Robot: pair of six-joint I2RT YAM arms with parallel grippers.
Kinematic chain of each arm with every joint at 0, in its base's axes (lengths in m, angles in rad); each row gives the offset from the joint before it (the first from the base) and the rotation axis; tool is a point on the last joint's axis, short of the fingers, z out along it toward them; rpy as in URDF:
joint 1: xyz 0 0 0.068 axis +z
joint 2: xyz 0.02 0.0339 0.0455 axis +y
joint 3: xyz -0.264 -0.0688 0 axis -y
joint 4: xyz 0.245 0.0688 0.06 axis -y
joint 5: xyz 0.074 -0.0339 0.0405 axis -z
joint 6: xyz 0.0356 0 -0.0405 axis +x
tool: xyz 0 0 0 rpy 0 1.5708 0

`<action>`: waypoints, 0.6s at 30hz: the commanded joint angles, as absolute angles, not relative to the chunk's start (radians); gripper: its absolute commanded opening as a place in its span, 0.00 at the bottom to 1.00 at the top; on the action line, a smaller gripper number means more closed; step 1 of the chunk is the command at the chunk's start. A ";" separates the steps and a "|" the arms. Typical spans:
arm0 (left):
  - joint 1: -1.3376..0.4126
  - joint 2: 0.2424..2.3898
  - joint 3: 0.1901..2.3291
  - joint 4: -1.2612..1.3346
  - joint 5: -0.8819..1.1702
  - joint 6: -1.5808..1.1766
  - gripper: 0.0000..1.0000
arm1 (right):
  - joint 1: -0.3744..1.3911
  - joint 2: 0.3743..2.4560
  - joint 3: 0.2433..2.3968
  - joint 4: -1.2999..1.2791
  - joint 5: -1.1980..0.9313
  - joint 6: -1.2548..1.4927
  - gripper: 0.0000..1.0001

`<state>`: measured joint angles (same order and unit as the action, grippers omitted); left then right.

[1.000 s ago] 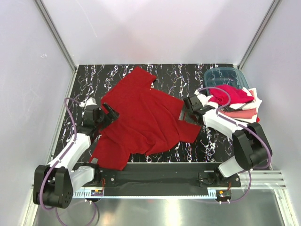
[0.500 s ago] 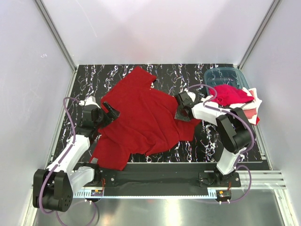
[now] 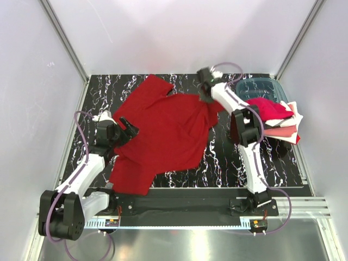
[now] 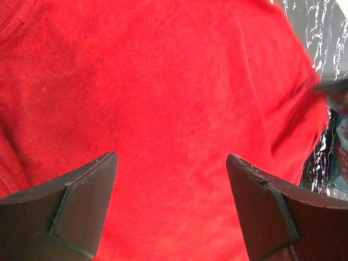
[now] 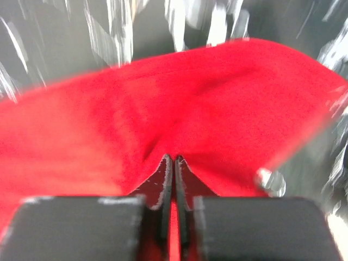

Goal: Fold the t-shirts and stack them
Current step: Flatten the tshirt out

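A large deep red t-shirt [image 3: 168,130] lies spread over the black marbled table [image 3: 228,163]. My right gripper [image 3: 206,97] is at the far side, shut on the shirt's right edge, which is drawn up toward the back. In the right wrist view the jaws [image 5: 173,159] are pressed together with red cloth [image 5: 217,92] pinched at their tips. My left gripper [image 3: 128,129] stands open over the shirt's left part. In the left wrist view its fingers [image 4: 89,201] stand wide apart above flat red cloth [image 4: 163,81], holding nothing. A pile of other t-shirts [image 3: 274,117], red, white and pink, sits at the right.
A teal translucent bin [image 3: 261,88] stands at the far right corner behind the pile. White walls with metal rails [image 3: 65,43] close in the table on three sides. The arms' base rail [image 3: 179,204] runs along the near edge.
My right gripper has shut on the shirt's right edge and swung it from mid-table toward the far side, stretching the cloth. The left arm has barely moved.
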<state>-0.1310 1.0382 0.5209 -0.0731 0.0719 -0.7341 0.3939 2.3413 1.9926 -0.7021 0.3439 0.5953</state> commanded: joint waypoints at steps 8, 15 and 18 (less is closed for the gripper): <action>-0.133 1.049 0.534 -0.014 0.095 -0.713 0.87 | 0.359 2.215 2.198 -0.786 0.460 0.413 0.82; -0.133 1.058 0.543 -0.043 0.078 -0.689 0.86 | 0.400 1.692 1.304 -0.301 0.174 0.509 0.68; -0.133 1.092 0.555 -0.077 0.057 -0.686 0.85 | 0.410 1.570 1.104 -0.241 0.105 0.543 0.65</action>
